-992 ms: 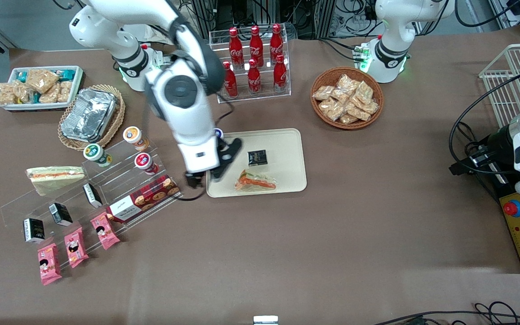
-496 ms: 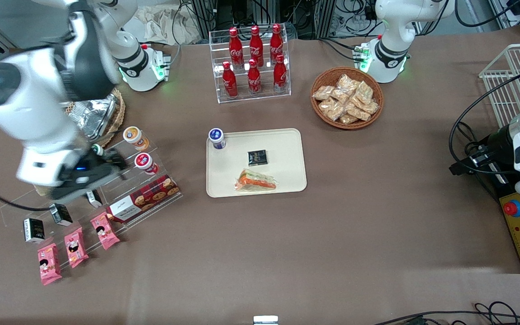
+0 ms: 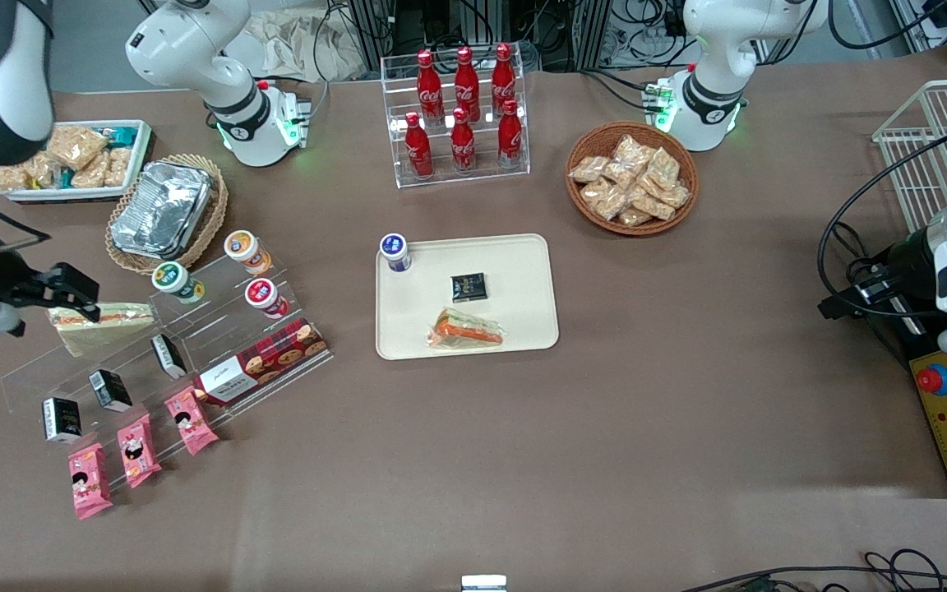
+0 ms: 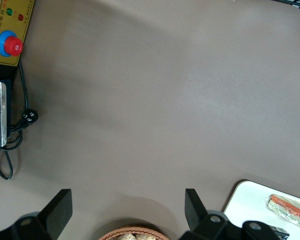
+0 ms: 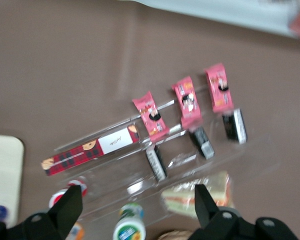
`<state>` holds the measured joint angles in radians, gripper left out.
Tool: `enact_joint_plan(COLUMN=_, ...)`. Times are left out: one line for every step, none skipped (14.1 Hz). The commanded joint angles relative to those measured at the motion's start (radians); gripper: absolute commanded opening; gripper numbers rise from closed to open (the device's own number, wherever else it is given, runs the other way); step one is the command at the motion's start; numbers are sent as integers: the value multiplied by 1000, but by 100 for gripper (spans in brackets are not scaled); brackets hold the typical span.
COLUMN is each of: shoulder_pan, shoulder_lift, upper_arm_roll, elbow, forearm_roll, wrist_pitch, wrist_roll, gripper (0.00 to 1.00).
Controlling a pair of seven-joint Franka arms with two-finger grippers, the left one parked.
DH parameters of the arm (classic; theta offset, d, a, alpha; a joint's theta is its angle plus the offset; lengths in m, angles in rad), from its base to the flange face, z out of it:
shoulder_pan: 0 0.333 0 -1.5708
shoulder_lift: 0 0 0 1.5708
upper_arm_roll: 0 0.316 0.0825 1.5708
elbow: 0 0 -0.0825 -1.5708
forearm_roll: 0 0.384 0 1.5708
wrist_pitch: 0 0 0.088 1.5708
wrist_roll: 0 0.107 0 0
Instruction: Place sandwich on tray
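The sandwich (image 3: 465, 329), a wrapped wedge with a broad orange edge, lies flat on the cream tray (image 3: 515, 279), on the part of the tray nearest the front camera. It also shows in the left wrist view (image 4: 289, 207) on the tray (image 4: 245, 200). My right gripper (image 3: 46, 300) is open and empty. It hovers far from the tray at the working arm's end of the table, above a paler wedge (image 3: 99, 322) on a clear rack. In the right wrist view the gripper (image 5: 135, 207) is wide open over that rack, and a tray corner (image 5: 5, 165) shows.
A blue-lidded cup (image 3: 395, 251) and a small black packet (image 3: 468, 286) also sit on the tray. The clear rack (image 3: 219, 329) holds cups, black packets, pink packets and a red biscuit box (image 3: 264, 362). A foil tray (image 3: 163, 210), cola bottles (image 3: 461, 107) and a snack basket (image 3: 631, 178) stand farther back.
The right arm has swung away from the tray's edge to the working arm's end of the table, over the rack. The sandwich has stayed put on the tray.
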<state>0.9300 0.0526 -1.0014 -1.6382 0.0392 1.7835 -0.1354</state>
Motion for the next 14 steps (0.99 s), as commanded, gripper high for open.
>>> enact_joint_plan(shoulder_pan=20, shoulder_lift=-37, upper_arm_roll=-9, elbow=21, forearm_roll=-4, wrist_pitch=-73, wrist_roll=152, gripper=100)
enact_joint_plan(shoulder_pan=15, shoulder_lift=-43, upper_arm_roll=-11, elbow=27, forearm_roll=-2, wrist_pitch=-76, wrist_roll=157, gripper=100)
enact_joint_plan(shoulder_pan=-28, shoulder_lift=-57, upper_arm_roll=4, elbow=29, forearm_roll=-1, wrist_pitch=-79, wrist_roll=157, gripper=100)
enact_joint_plan(shoulder_pan=-84, shoulder_lift=-65, upper_arm_roll=48, elbow=29, forearm_roll=4, wrist_pitch=-116, wrist_roll=155, gripper=100)
enact_joint_plan(shoulder_pan=-180, shoulder_lift=-89, upper_arm_roll=135, elbow=29, forearm_roll=2, wrist_pitch=-155, wrist_roll=155, gripper=100)
enact_joint_plan(shoulder_pan=-277, shoulder_lift=-111, upper_arm_roll=233, elbow=29, forearm_roll=-2, wrist_pitch=-163, wrist_roll=155, gripper=100)
enact_joint_plan(shoulder_pan=-360, shoulder_lift=-122, upper_arm_roll=310, elbow=28, forearm_roll=-4, wrist_pitch=-168, wrist_roll=155, gripper=100)
enact_joint_plan(shoulder_pan=-428, shoulder_lift=-123, upper_arm_roll=367, elbow=26, forearm_roll=-4, wrist_pitch=-171, wrist_roll=155, gripper=100)
enact_joint_plan(shoulder_pan=-485, shoulder_lift=-125, upper_arm_roll=416, elbow=25, forearm_roll=-4, wrist_pitch=-173, wrist_roll=155, gripper=100)
enact_joint_plan(shoulder_pan=-537, shoulder_lift=-126, upper_arm_roll=458, elbow=24, forearm_roll=-4, wrist_pitch=-174, wrist_roll=146, gripper=100)
enact_joint_plan(shoulder_pan=-569, shoulder_lift=-126, upper_arm_roll=492, elbow=28, forearm_roll=-4, wrist_pitch=-182, wrist_roll=149, gripper=100)
enact_joint_plan(shoulder_pan=-592, shoulder_lift=-125, upper_arm_roll=509, elbow=32, forearm_roll=-5, wrist_pitch=-182, wrist_roll=149, gripper=100)
enact_joint_plan(shoulder_pan=-600, shoulder_lift=-125, upper_arm_roll=510, elbow=32, forearm_roll=-5, wrist_pitch=-183, wrist_roll=149, gripper=100)
enact_joint_plan(shoulder_pan=-600, shoulder_lift=-126, upper_arm_roll=511, elbow=32, forearm_roll=-5, wrist_pitch=-188, wrist_roll=149, gripper=100)
